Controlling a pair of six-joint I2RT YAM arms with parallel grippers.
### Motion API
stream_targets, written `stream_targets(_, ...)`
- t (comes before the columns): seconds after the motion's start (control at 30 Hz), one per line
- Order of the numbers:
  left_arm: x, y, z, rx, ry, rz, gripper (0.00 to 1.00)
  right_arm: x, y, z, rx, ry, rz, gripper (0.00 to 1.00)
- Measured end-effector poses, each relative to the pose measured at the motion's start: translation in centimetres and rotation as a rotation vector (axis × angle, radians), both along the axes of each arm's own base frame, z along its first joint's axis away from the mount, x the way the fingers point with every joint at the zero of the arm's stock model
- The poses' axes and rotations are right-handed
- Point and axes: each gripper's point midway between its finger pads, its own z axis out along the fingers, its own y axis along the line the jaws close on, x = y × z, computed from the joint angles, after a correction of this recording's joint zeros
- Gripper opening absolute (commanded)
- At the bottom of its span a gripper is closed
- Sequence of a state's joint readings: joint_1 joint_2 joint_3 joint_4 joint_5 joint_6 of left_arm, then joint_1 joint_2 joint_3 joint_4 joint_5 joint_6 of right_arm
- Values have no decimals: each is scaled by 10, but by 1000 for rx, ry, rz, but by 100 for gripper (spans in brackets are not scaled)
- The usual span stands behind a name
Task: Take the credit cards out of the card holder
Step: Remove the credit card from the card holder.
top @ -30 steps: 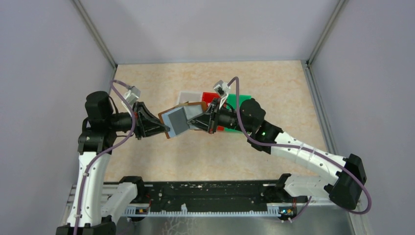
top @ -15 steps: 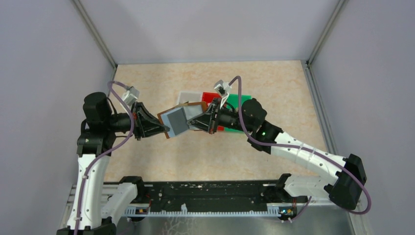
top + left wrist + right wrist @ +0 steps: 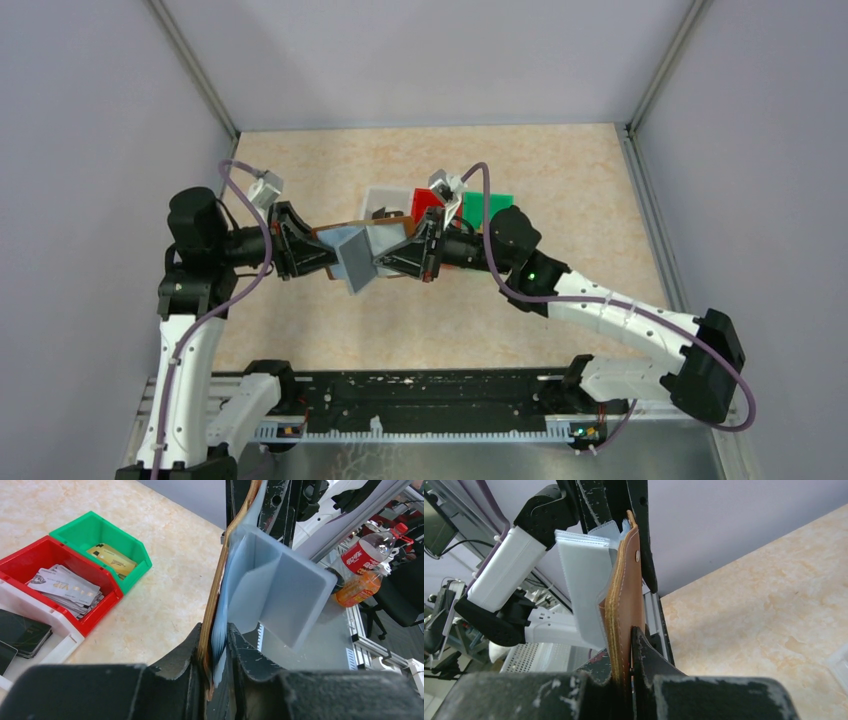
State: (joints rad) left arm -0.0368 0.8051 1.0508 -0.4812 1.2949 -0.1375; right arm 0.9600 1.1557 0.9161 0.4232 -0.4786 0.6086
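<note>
The left gripper (image 3: 332, 260) and right gripper (image 3: 383, 264) are holding the card holder (image 3: 338, 233) in the air above the bench (image 3: 560, 170), jaws closed tight on its opposite edges. Since a second ago it is turning edge-on and shifting left, its clear sleeves (image 3: 356, 266) drooping lower.

Top cam: high, behind arm bases, looks down & fwd over whole table (image 3: 580, 180); far, wide. Left wrist cam: v. close, sights along holder (image 3: 290, 585) edge-on, red bin (image 3: 107, 600) off to its left. Right wrist cam: equally close, faces opp. way, toward left arm (image 3: 509, 565). All 3 share holder; top + left wrist share bin.
</note>
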Motion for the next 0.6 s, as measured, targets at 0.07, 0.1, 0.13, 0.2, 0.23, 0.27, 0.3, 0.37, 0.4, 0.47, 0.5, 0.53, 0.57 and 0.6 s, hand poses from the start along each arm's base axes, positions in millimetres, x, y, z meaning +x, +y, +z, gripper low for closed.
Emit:
stream_targets(0.07, 0, 0, 0, -1, 2, 0, 26, -3, 2, -1, 0, 1, 13, 0)
stream_targets(0.1, 0, 0, 1, -2, 1, 0, 26, -3, 2, -1, -1, 2, 16, 0)
stream_targets(0.13, 0, 0, 1, -3, -1, -1, 26, -3, 3, -1, 0, 2, 17, 0)
stream_targets(0.2, 0, 0, 2, -5, 3, -2, 26, -4, 3, -1, 3, 0, 21, 0)
stream_targets(0.23, 0, 0, 2, -6, 5, -3, 26, -4, 3, 0, 5, 0, 24, 0)
stream_targets(0.27, 0, 0, 2, -7, 6, -4, 26, -5, 3, 1, 11, 0, 29, 1)
stream_targets(0.3, -1, -1, 2, -8, 5, -5, 28, -6, 3, 3, 16, 1, 35, 2)
stream_targets(0.37, -1, -1, 4, -11, 0, -10, 32, -8, 5, 5, 29, 2, 49, 4)
stream_targets(0.4, -2, -1, 4, -13, -1, -14, 32, -10, 6, 6, 34, 3, 56, 5)
stream_targets(0.47, -5, -2, 5, -20, 2, -25, 26, -12, 11, 5, 42, 6, 72, 13)
stream_targets(0.5, -6, -2, 5, -24, 7, -33, 20, -13, 14, 4, 47, 8, 80, 21)
stream_targets(0.53, -8, -2, 5, -28, 13, -40, 14, -15, 17, 2, 48, 14, 89, 30)
stream_targets(0.57, -9, -2, 6, -31, 14, -45, 8, -16, 21, -1, 46, 23, 97, 37)
stream_targets(0.6, -10, -2, 6, -34, 13, -48, 4, -17, 24, -3, 43, 35, 103, 45)
